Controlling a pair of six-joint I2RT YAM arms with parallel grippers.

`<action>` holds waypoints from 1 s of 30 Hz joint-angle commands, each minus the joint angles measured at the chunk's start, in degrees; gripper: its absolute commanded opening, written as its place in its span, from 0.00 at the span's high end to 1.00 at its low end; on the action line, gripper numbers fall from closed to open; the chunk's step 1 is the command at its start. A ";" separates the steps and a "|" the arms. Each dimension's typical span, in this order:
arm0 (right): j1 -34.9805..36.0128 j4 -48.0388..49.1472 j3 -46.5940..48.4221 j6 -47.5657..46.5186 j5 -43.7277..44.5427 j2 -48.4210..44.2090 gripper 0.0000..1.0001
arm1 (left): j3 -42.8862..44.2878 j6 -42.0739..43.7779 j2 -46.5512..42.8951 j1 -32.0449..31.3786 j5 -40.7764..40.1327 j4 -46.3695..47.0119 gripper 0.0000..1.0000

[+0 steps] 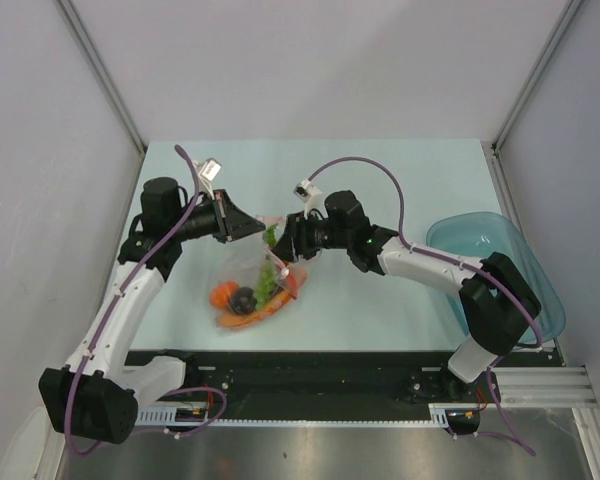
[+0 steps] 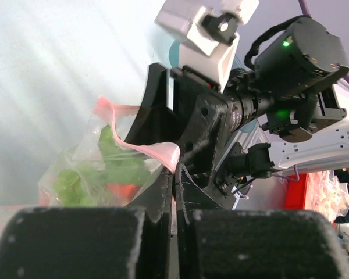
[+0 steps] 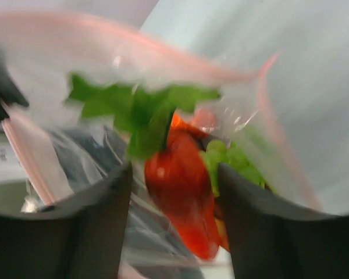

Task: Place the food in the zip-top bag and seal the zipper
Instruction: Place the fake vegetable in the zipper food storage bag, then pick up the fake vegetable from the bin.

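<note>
The left gripper (image 2: 174,179) pinches the pink-red zipper strip (image 2: 144,147) of the crinkly clear plastic bag (image 2: 84,171); the right gripper (image 3: 174,174) is in the bag's open mouth, spread.

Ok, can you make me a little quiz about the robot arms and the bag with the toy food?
1. True or false: the dark ball is inside the zip-top bag.
2. The left gripper is shut on: A a grape, B the zipper, C nothing.
3. Fill the gap: the grape bunch in the bag is coloured ____.
Key: 1 true; 2 B; 3 green.
</note>
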 commanded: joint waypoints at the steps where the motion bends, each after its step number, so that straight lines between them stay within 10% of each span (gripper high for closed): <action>1: -0.03 -3.34 0.17 -8.79 -8.55 -3.64 0.21 | 0.53 1.51 -3.14 0.56 1.57 1.97 0.97; 7: -7.05 -10.46 2.71 -11.71 -11.80 -9.26 0.01 | 0.97 2.04 -3.75 0.56 1.57 0.73 0.96; 19: -37.28 -39.70 10.10 -31.29 -17.69 -19.81 0.00 | -0.18 2.74 -1.65 0.56 1.04 1.52 0.96; 30: -56.18 -79.72 11.33 -80.24 3.39 -14.90 0.00 | 0.35 2.57 0.38 0.56 1.66 2.67 0.97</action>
